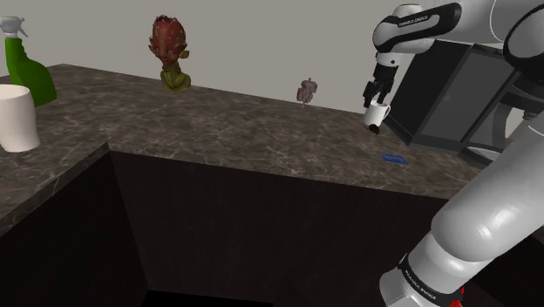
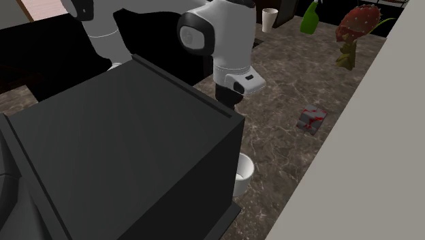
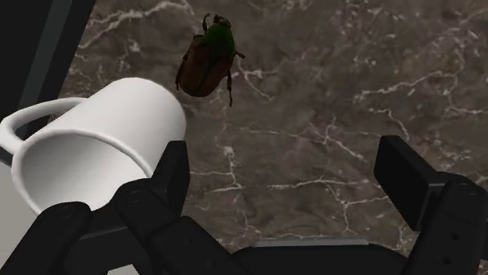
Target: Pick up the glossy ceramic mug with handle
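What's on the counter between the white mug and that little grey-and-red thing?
Nothing. In the second exterior view, only bare marbled counter lies between the mug and the grey-and-red thing.

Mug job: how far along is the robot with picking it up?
Done: the gripper is down at the white mug. In hand: lining up; the open fingers stand beside the mug, not around it. Left: get a finger either side of its wall, clasp, lift.
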`<state>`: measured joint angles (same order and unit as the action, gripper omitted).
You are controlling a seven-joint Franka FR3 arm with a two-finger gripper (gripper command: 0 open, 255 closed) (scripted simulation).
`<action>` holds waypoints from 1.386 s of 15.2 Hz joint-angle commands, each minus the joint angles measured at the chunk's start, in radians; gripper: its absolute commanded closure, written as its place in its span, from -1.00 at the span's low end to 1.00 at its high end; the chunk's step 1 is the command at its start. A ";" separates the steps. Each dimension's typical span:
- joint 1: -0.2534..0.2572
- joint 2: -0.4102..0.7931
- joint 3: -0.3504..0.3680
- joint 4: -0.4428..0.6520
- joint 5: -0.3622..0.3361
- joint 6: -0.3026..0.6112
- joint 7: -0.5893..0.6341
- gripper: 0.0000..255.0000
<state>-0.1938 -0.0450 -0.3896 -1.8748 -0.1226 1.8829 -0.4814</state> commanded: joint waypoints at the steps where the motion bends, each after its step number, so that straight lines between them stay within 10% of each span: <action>1: -0.016 0.077 -0.020 0.080 0.027 -0.004 -0.030 -1.00; 6: -0.074 0.251 -0.054 0.262 0.099 -0.015 -0.099 -1.00; 15: -0.075 0.260 -0.050 0.172 0.101 0.083 -0.093 -1.00; 16: -0.074 0.261 -0.050 0.173 0.101 0.082 -0.093 1.00; 21: -0.075 0.260 -0.050 0.173 0.101 0.083 -0.094 1.00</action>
<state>-0.2684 0.2152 -0.4397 -1.7018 -0.0214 1.9653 -0.5752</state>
